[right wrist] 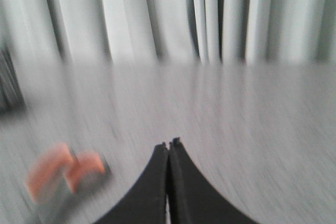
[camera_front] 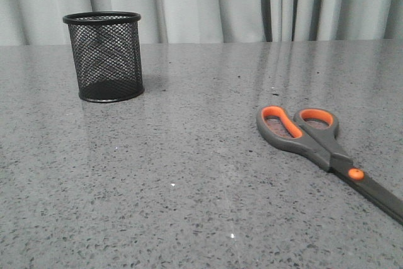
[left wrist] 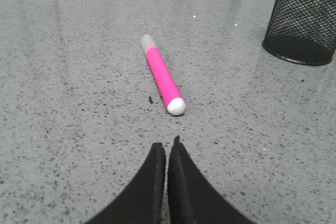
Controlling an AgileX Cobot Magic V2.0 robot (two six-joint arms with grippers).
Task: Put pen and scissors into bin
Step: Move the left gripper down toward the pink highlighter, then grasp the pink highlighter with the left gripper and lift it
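Here we count 1 pen (left wrist: pixel 163 81) lying near 1 bin (camera_front: pixel 104 56), 1 scissors (camera_front: pixel 315 143) well apart on the table (camera_front: pixel 189 174); left gripper (left wrist: pixel 167 148) and right gripper (right wrist: pixel 169 146) both closed, empty.

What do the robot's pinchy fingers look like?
Both the left gripper and the right gripper have two smooth, plain black fingers, wide at the base and curving in to thin pointed tips. No cables or markings show.
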